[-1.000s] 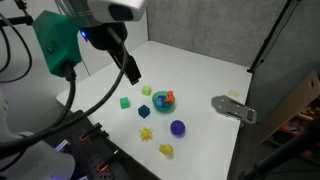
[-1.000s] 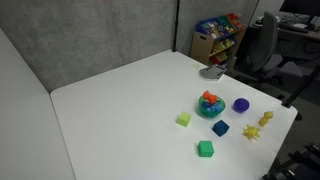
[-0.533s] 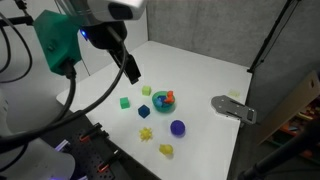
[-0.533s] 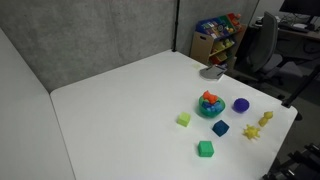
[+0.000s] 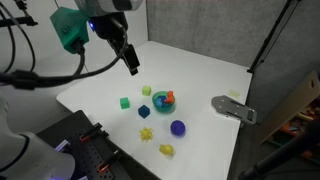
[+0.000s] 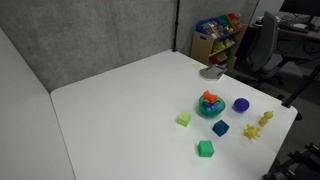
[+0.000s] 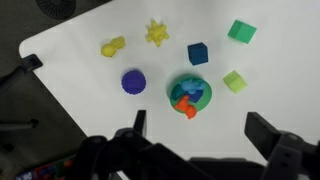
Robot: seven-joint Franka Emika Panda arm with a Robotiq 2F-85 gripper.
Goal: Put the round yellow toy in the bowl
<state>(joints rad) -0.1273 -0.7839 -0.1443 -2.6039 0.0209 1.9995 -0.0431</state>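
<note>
You won't find any readable text, label, brand or number here (not on the toys or the arm).

White table (image 7: 275,75): teal bowl (image 7: 190,93), small toys (image 7: 198,53)

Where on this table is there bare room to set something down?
Free: the broad white tabletop between the grey wall panels and the yellow-green cube. Crowded: around the bowl, ringed by the purple ball, blue cube, green cube and the round yellow toy.
</note>
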